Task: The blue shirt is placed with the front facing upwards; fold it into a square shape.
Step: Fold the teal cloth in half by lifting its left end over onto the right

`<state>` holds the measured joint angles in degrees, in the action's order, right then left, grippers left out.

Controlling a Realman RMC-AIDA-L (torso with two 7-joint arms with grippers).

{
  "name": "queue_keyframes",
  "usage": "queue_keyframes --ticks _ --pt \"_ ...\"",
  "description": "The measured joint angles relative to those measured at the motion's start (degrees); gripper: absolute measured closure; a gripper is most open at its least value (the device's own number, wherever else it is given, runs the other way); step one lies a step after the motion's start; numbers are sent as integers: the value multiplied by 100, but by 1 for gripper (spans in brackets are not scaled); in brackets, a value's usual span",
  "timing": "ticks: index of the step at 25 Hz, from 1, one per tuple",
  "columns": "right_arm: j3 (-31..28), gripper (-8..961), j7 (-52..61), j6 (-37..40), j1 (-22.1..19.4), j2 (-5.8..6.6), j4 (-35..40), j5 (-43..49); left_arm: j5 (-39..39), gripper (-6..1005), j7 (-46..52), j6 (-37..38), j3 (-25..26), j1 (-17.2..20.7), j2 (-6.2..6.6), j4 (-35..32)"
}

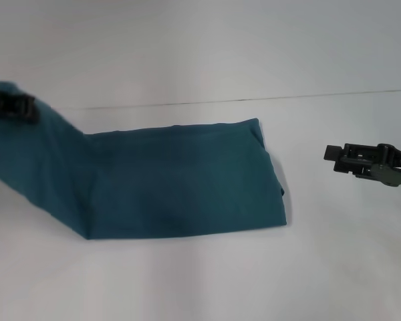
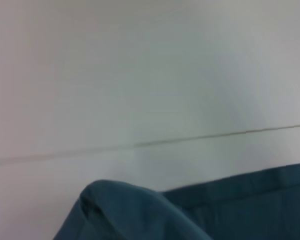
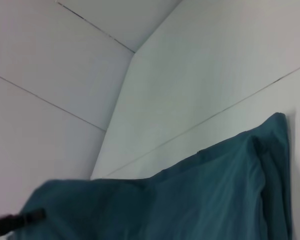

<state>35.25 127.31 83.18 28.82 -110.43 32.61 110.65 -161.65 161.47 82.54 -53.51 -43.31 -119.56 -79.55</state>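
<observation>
Blue shirt (image 1: 187, 180) lies across the middle of the head view as a long band, already doubled lengthwise; lettering and collar are not visible. Its right end rests flat on the white table (image 1: 187, 281); its left end rises off the surface toward the upper left of the frame. My left gripper (image 1: 10, 107) sits at that raised end, at the left edge of the frame, clenched on the cloth as far as I can judge from the fabric hanging from it. My right gripper (image 1: 335, 159) hovers at right of frame, well apart from the shirt; I cannot tell its jaw state. Step in hand, by my reading: carrying the left end over to make the crosswise fold. Next move calls for laying that end onto the right end, edges matched. Table white, with one thin seam line (image 1: 254, 99) running behind the shirt; pale wall beyond.
</observation>
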Motion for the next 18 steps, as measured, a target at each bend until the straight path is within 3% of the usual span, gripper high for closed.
queue_keyframes --ticks 3,13,18 --pt "7 334 -6 -34 8 -4 0 0 -197 920 13 213 -277 -318 -90 -255" --pt "1 334 -13 -62 25 -14 0 0 -209 921 130 291 -954 -1012 -131 -292" --pt "13 334 -13 -96 43 -14 0 0 -212 920 199 114 -1245 -1399 -111 196"
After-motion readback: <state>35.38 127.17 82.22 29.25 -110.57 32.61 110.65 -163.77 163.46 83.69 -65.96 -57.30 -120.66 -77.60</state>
